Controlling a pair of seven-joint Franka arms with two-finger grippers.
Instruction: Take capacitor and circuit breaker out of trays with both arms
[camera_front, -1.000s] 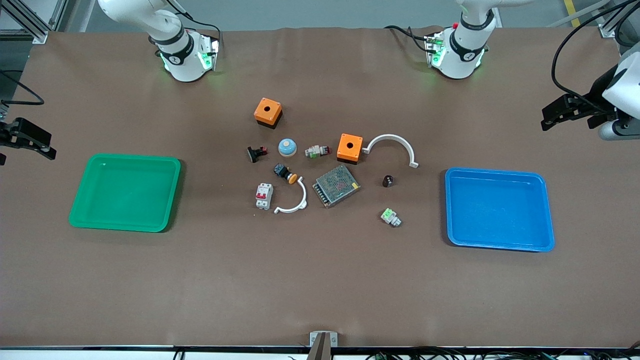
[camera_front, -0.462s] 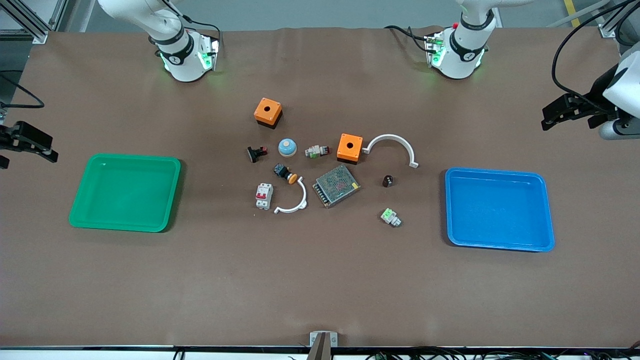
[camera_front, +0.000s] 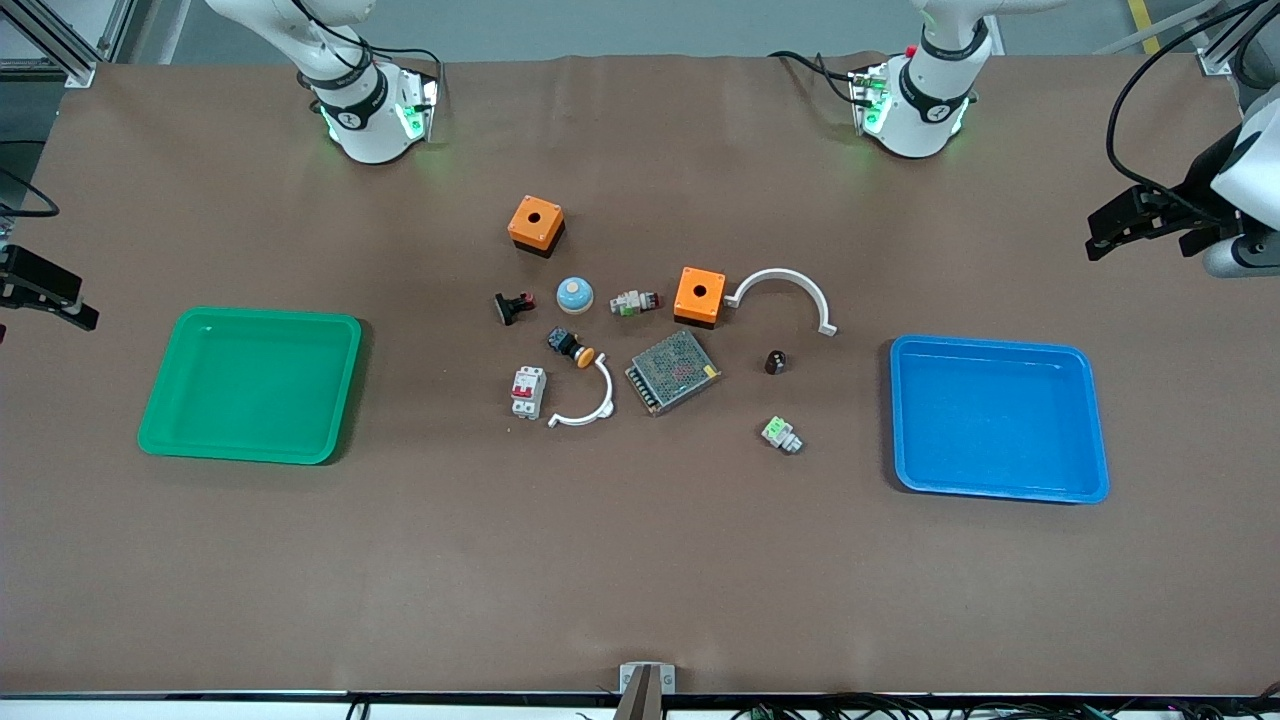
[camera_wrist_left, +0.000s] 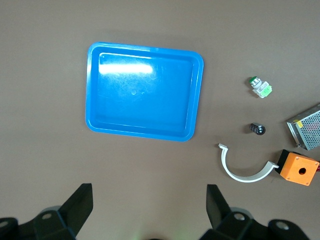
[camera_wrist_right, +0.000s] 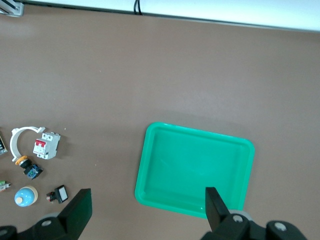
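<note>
Gaping wide and holding nothing, the left gripper (camera_wrist_left: 149, 212) hangs in the air at the left arm's end of the table, at about 3 o'clock in the front view, with the blue tray (camera_wrist_left: 95, 95) spread below its wrist camera; in the front view this gripper (camera_front: 1140, 222) sits above bare table just farther from the camera than the blue tray (camera_front: 1096, 420). The right gripper (camera_wrist_right: 149, 210), also wide open and empty, hangs at the right arm's end, at about 9 o'clock in the front view (camera_front: 45, 290), near the green tray (camera_front: 345, 390). The capacitor (camera_front: 775, 361) stands on the table between the metal-mesh power supply (camera_front: 673, 371) and the blue tray, at about 5 o'clock of the orange box (camera_front: 699, 295) and nearer the camera than the white arc (camera_front: 790, 285). The breaker (camera_front: 528, 391) lies at the cluster's 7 o'clock, just beside a second white arc (camera_front: 590, 405), with the black push-button (camera_front: 570, 347) at about its 1 o'clock.
</note>
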